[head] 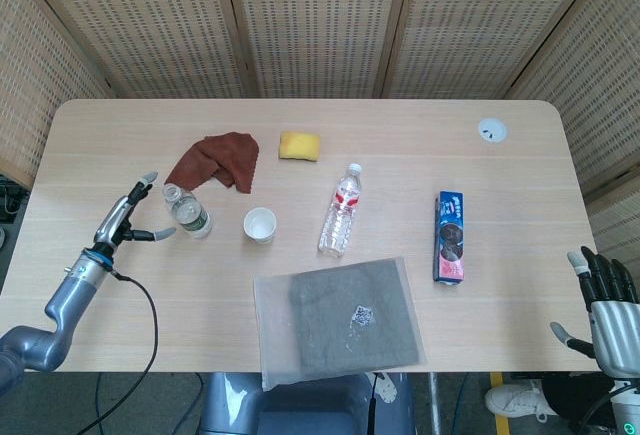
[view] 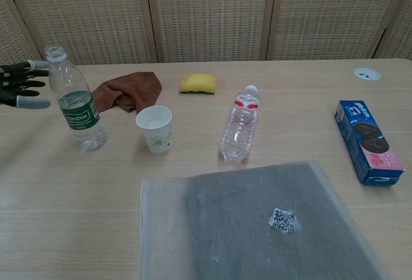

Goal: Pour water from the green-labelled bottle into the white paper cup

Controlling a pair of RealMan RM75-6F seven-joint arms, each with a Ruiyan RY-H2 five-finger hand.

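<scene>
Both robot hands spread, empty: left robot hand (head: 128,217) nr green-labelled bottle (view: 76,103); right robot hand (head: 606,305) raised over table's front right corner.

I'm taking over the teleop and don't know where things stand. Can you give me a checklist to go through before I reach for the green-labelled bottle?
1. Green-labelled bottle upright on the table: ok.
2. Its cap is off: ok, the neck shows open in the chest view.
3. Left hand holds the bottle: not ok, its fingers are spread and it is apart from the bottle.
4. White paper cup upright, mouth up, beside the bottle: ok.
5. Cup already filled: cannot tell; no water shows inside it.
6. Right hand out of the way: ok, it is raised over the table's front right corner, holding nothing.
</scene>
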